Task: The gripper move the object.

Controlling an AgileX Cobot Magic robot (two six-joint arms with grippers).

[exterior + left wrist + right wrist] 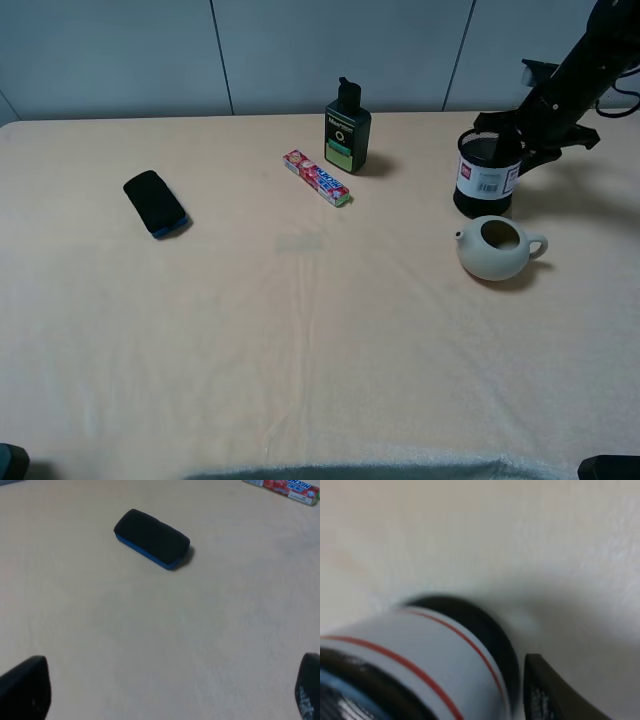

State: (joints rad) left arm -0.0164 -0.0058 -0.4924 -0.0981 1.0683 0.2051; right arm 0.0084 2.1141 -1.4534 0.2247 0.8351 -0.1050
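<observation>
The black mesh pen cup [485,180] with a white and red barcode label stands upright on the table at the right. My right gripper [505,140] reaches down from the upper right onto its rim. In the right wrist view the cup's label [420,650] shows close up at the lower left. One dark finger [545,695] lies against its outer wall, and the other finger is hidden. My left gripper [167,695] is open and empty over bare cloth, far from the cup.
A cream teapot [495,248] sits just in front of the cup. A dark green bottle [347,130] and a candy pack [316,178] are at the centre back. A black and blue eraser [155,203] lies at the left and shows in the left wrist view [152,539].
</observation>
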